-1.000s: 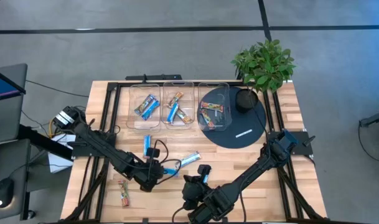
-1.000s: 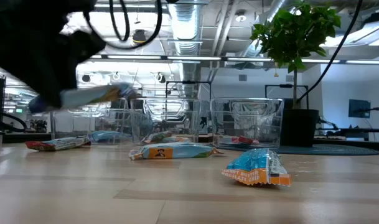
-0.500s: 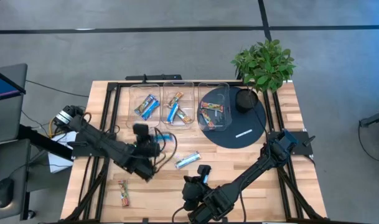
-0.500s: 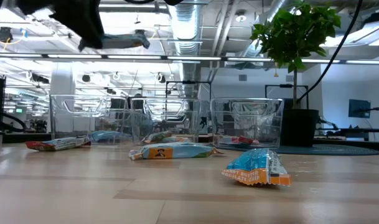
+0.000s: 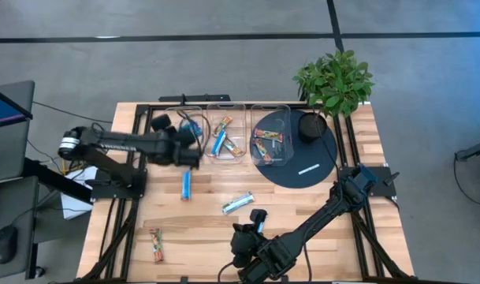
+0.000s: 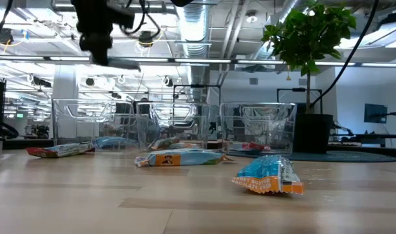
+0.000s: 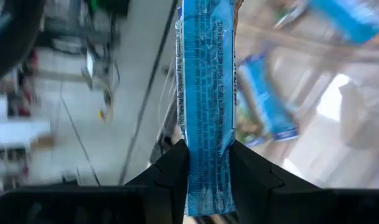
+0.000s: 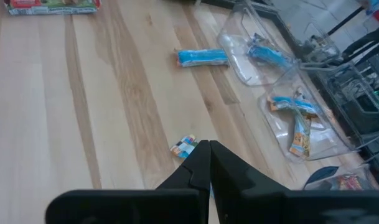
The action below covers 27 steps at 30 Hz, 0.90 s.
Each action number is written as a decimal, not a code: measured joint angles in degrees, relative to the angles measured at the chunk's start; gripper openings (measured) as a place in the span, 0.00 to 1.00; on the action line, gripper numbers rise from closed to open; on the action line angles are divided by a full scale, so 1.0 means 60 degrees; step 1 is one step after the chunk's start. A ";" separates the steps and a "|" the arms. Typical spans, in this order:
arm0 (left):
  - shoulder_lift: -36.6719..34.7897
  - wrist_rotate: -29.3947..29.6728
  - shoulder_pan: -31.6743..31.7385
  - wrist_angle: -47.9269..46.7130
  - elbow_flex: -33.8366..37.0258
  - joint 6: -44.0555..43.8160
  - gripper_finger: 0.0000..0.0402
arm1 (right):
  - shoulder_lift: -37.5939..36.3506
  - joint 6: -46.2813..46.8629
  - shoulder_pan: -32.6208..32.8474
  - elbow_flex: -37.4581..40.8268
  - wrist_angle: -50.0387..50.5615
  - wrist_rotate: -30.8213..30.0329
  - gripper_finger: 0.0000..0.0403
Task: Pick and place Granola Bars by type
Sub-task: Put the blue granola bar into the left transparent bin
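My left gripper (image 5: 192,147) hangs high over the left clear bin (image 5: 170,118), shut on a blue granola bar (image 7: 206,93); the low view shows that bar (image 6: 123,64) level in the air. On the table lie two blue bars (image 5: 186,184) (image 5: 238,203), a crumpled blue one (image 5: 258,218) and an orange-brown one (image 5: 156,244). My right gripper (image 5: 251,230) waits well above the table near its near edge, shut and holding nothing, its tips (image 8: 208,163) well above the crumpled blue bar (image 8: 184,147). My left gripper pinches the blue bar by one end (image 7: 208,163) between its two fingers (image 7: 170,174). The fingers lie along the bar, which sticks out straight ahead of them. The bar is lifted clear and stays about level above the left bin.
Three clear bins stand in a row at the far edge: the left one holds blue bars (image 7: 264,106), the middle one (image 5: 226,136) blue and orange, the right one (image 5: 273,138) orange-brown. A potted plant (image 5: 334,79) stands on a round black mat (image 5: 310,162) at far right.
My left gripper has risen from the table's near middle and swung toward the far edge, carrying the blue bar lifted clear, and now stands over the left bin. It has turned on the way. The other bars have stayed where they were.
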<state>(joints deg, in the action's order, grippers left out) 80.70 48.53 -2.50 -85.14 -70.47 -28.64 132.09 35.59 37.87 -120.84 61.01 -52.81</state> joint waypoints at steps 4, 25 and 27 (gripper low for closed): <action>-0.0333 -0.0613 0.1233 0.1371 0.0604 0.1262 0.22 | 0.0023 -0.0006 0.0000 0.0000 0.0036 0.0071 0.00; -0.0308 -0.2448 0.4379 0.4119 0.2398 0.3367 0.25 | 0.0055 0.0000 -0.0004 0.0000 0.0044 0.0079 0.00; -0.0308 -0.2292 0.4386 0.4113 0.2565 0.3423 0.28 | 0.0055 -0.0003 -0.0004 0.0000 0.0044 0.0079 0.00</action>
<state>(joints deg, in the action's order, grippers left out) 78.85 34.77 23.81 -60.46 -55.08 -8.10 132.42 35.58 37.85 -120.84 61.28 -52.34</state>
